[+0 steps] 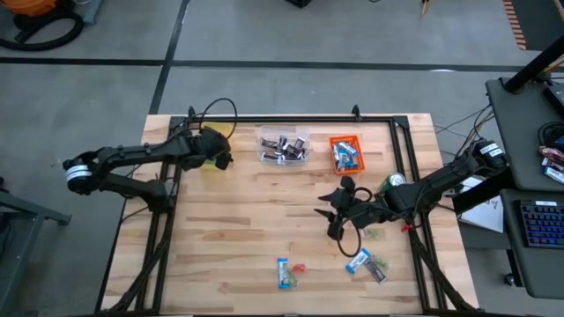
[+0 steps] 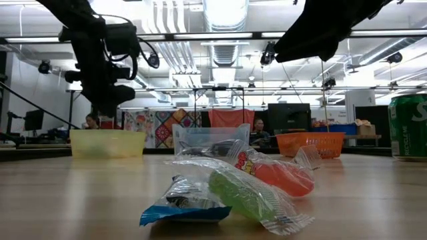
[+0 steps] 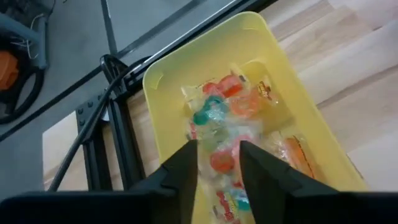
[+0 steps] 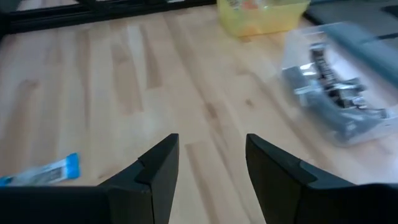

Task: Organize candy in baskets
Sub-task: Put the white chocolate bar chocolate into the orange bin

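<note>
I hold the left gripper [image 3: 217, 163], fingers parted and empty, above the yellow plastic basket [image 3: 311, 118] far left; candy [image 3: 221, 109] inside. Right gripper [image 4: 211, 158] open mid-bench. Retract vertically

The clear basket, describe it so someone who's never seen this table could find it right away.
Look along the far edge of the wooden table, where three small baskets stand in a row. The clear basket is the middle one, between the yellow basket under the left arm and the orange basket. It alone is see-through and holds dark wrapped candy.
</note>
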Robot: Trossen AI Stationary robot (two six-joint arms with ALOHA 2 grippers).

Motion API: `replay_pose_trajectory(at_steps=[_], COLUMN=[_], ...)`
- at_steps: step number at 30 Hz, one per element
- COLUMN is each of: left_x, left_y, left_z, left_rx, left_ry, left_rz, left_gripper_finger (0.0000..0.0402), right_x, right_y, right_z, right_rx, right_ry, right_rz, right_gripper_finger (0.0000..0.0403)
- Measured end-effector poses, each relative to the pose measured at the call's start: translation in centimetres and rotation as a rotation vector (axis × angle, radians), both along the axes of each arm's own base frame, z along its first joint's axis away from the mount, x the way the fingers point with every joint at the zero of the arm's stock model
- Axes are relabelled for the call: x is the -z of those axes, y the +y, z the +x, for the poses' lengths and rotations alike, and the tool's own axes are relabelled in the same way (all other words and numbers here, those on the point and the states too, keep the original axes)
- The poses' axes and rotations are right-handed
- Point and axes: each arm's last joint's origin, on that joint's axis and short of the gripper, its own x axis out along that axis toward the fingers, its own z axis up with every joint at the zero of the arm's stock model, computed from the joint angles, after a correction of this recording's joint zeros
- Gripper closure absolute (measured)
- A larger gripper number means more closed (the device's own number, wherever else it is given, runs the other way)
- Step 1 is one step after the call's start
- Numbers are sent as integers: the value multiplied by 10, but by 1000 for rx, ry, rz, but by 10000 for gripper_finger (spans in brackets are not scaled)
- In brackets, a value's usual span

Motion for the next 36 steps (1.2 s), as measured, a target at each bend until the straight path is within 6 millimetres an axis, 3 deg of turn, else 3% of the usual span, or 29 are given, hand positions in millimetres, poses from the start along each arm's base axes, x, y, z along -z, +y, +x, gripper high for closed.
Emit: replay_pose_trajectory(at_steps=[5, 9, 13, 20, 23, 28, 32, 36], left_x=[-2, -8, -13, -23, -24, -19, -14, -8], left_y=[-6, -25, -61, -138, -168, -202, -216, -223], left_z=[2, 15, 33, 54, 58, 60, 65, 75], left_rx=[35, 148, 333, 641, 717, 787, 803, 785], left_ry=[-64, -203, -311, -508, -575, -620, -622, -617], left_rz=[-66, -148, -152, -94, -48, -7, -4, -21], left_gripper_finger=[268, 258, 260, 268, 269, 269, 269, 269], right_x=[-2, -9, -5, 25, 32, 33, 37, 37], right_y=[4, 8, 14, 24, 33, 51, 66, 79], right_z=[1, 3, 3, -6, -9, -18, -33, -41], right_rx=[-93, -165, -212, -162, -157, -388, -553, -588], right_ry=[19, 33, 129, 516, 672, 829, 909, 895], right_rz=[90, 205, 411, 633, 617, 382, 248, 206], right_gripper_finger=[231, 237, 248, 266, 273, 280, 280, 277])
